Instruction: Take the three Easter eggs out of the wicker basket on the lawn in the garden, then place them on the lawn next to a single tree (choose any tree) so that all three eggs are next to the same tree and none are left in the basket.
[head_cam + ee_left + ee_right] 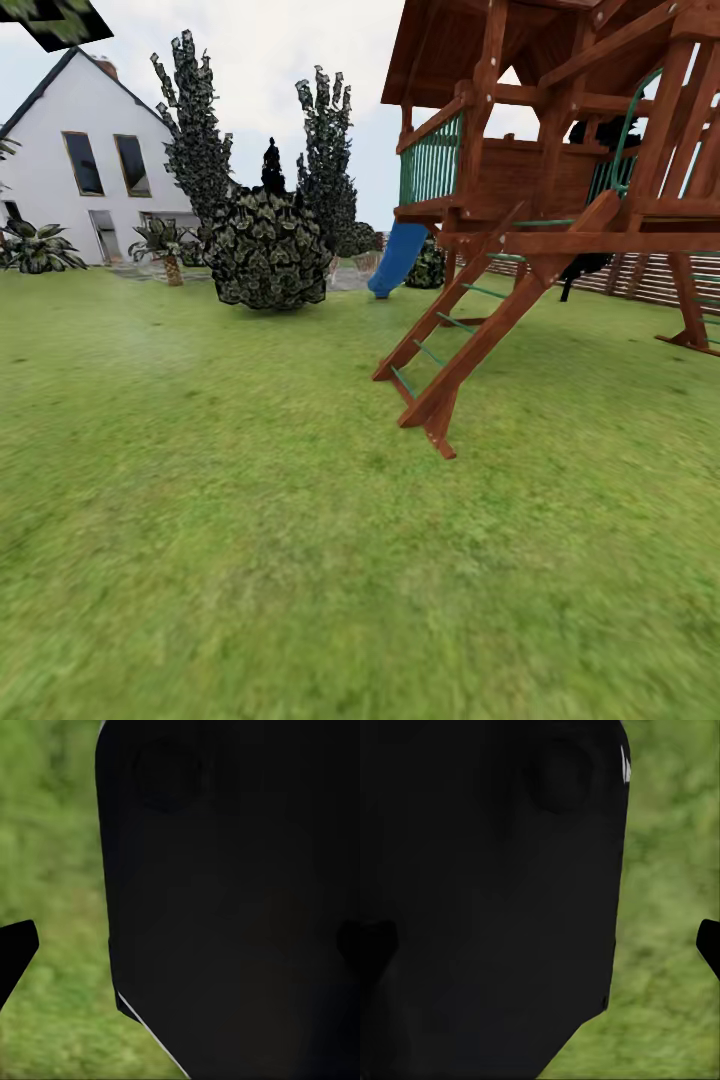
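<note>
The Easter eggs and the wicker basket are out of view. The lawn (250,520) spreads green and bare across the garden in the head view. In the left wrist view my left gripper (180,952) hangs over grass (52,870) beside a black part of my own body (232,892), its fingertips (15,952) far apart. My right gripper (540,949) is the same in the right wrist view: one fingertip (709,945) shows against grass, the jaws spread wide, with nothing held.
A wooden playset (560,180) with a ladder (450,350) and a blue slide (397,260) stands at the right. A dark round shrub (265,250) and tall leafy trees (325,160) are ahead, with a white house (80,170) at the back left and a slatted fence (640,280) behind the playset.
</note>
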You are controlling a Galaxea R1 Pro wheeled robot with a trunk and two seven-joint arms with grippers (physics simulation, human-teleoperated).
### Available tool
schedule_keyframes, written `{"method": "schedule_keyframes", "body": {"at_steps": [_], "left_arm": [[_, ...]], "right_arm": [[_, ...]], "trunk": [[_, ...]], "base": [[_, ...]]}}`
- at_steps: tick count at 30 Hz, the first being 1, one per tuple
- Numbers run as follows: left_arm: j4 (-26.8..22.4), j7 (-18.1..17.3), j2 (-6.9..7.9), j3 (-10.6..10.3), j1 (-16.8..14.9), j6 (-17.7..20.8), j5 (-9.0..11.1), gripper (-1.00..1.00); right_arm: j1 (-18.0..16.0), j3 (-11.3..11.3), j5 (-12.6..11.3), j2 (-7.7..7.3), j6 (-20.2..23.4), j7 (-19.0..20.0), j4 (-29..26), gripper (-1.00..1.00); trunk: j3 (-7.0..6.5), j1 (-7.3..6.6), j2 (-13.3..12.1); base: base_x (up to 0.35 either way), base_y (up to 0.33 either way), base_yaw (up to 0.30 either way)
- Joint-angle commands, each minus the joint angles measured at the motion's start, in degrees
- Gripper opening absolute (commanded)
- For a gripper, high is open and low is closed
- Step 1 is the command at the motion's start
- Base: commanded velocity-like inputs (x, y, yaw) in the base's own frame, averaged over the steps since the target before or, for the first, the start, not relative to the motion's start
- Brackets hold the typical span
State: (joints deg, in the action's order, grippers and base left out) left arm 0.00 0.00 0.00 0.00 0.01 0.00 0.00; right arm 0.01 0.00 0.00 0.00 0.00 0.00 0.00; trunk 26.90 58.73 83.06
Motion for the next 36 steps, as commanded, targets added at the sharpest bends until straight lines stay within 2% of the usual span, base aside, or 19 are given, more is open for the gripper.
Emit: {"method": "schedule_keyframes", "body": {"at_steps": [1,3,5,7,11,12,19,36], "left_arm": [[0.0,0.0,0.0,0.0,0.0,0.0,0.0,1.0],[-0.3,0.0,-0.65,0.1,-0.3,0.0,0.2,1.0],[-0.5,-0.2,-0.97,0.1,-0.2,-0.1,0.3,1.0],[-1.2,-0.9,-0.4,0.2,-0.1,-0.7,0.8,1.0],[-2.4,-1.0,-0.38,0.3,-0.3,-0.7,0.8,1.0],[-4.8,-1.0,-0.42,0.3,-0.3,-0.7,0.8,1.0],[-4.7,-1.0,-0.4,0.4,-0.3,-0.7,0.9,1.0],[-4.7,-1.0,-0.36,0.4,-0.2,-0.7,0.9,1.0]], "right_arm": [[0.0,0.0,0.0,0.0,0.0,0.0,0.0,1.0],[-0.3,0.1,0.2,0.45,0.1,0.5,-0.3,1.0],[-0.5,0.1,0.1,0.21,0.0,0.5,-0.3,1.0],[-1.2,0.3,0.0,0.43,-0.6,0.7,-0.6,1.0],[-2.5,0.4,0.1,0.41,-1.9,0.7,-0.5,1.0],[-3.3,0.3,0.0,0.33,-7.7,0.7,-0.5,1.0],[-3.3,0.3,0.1,0.49,-7.6,0.4,-0.5,1.0],[-3.3,0.4,0.3,0.45,-8.0,0.3,-0.4,1.0]], "trunk": [[0.03,0.0,0.0],[0.03,0.0,0.0],[0.03,0.0,0.0],[0.03,0.0,0.0],[0.03,0.0,0.0],[0.03,0.0,0.0],[0.31,0.0,0.0],[0.62,0.0,0.0]], "base": [[0.0,0.0,0.0],[0.0,0.0,0.0],[0.0,0.0,0.0],[0.0,0.0,0.0],[0.0,0.0,0.0],[0.0,0.0,0.0],[0.0,0.0,0.138],[0.0,0.0,0.276]]}}
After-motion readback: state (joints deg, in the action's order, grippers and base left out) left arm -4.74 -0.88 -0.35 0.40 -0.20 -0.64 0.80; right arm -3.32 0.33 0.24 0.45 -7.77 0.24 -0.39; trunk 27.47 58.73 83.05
